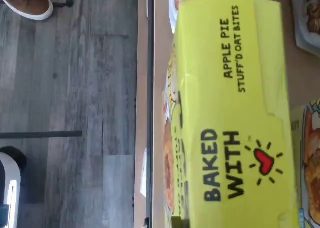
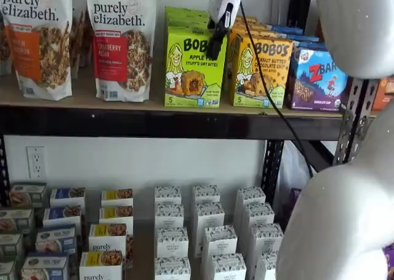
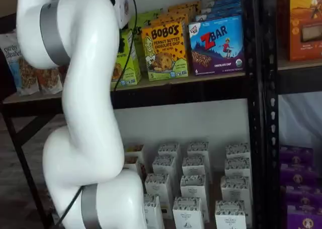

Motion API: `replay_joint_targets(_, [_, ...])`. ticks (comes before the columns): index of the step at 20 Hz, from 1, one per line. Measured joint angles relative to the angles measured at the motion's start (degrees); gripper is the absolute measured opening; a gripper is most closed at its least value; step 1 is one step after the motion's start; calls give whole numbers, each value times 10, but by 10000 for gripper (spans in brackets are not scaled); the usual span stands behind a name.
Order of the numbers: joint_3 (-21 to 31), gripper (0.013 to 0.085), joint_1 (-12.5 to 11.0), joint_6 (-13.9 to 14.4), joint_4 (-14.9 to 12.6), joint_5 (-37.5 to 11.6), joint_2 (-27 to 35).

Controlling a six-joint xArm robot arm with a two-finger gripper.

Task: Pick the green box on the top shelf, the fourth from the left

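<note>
We saw a big, smooth, shiny white arm (image 3: 85, 113) with round bends and grey bands. Its gripper (image 2: 217, 46) had a white body, black fingers and a thin black cable (image 2: 271, 98).

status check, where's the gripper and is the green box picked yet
Gripper at the green box's upper right front, fingers side-on, grip unclear. Box standing on the top shelf, not lifted. Yellow-orange Bobo's box close alongside.
</note>
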Motion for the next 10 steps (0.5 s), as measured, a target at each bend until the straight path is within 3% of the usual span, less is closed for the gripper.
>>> replay_joint_targets(2, [1,330,0,0,1,-1,-1])
replay_joint_targets(10, [-4,330,2,2,1,8,2])
